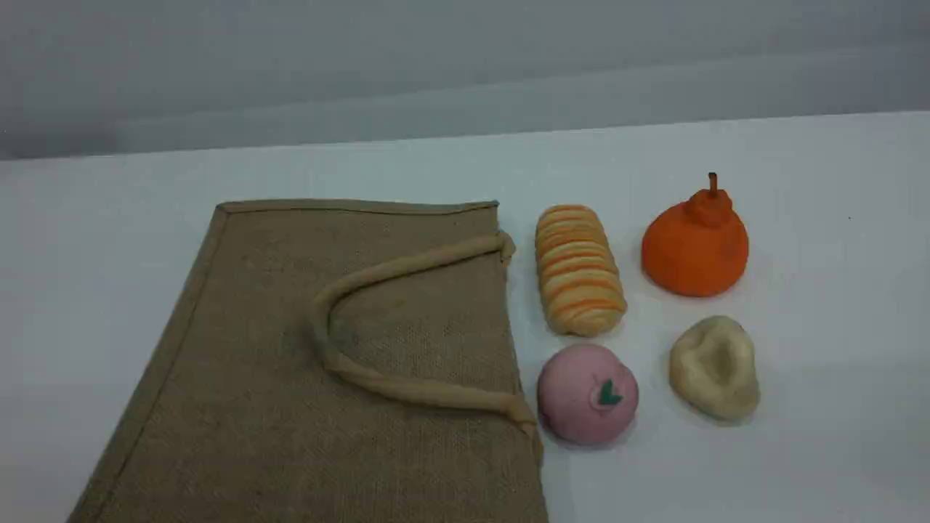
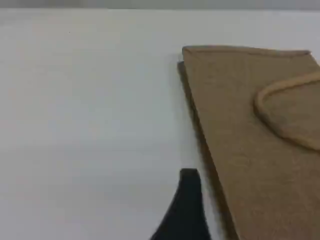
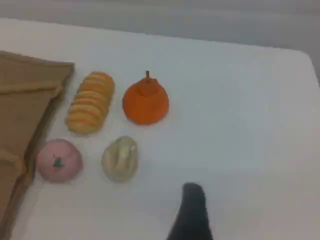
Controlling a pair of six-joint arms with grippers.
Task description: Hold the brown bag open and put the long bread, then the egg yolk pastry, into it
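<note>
The brown bag lies flat and closed on the white table, left of centre, its beige handle folded over it and its mouth edge facing the foods. Just right of it lies the striped long bread. The dented egg yolk pastry sits further right and nearer the front. No arm shows in the scene view. The left gripper's dark fingertip hangs over bare table just left of the bag. Front-right of the pastry and well away from the bread is the right gripper's fingertip. Neither gripper holds anything.
A pink ball with a green leaf mark sits against the bag's mouth edge, in front of the bread. An orange stemmed fruit stands behind the pastry. The table's far edge meets a grey wall.
</note>
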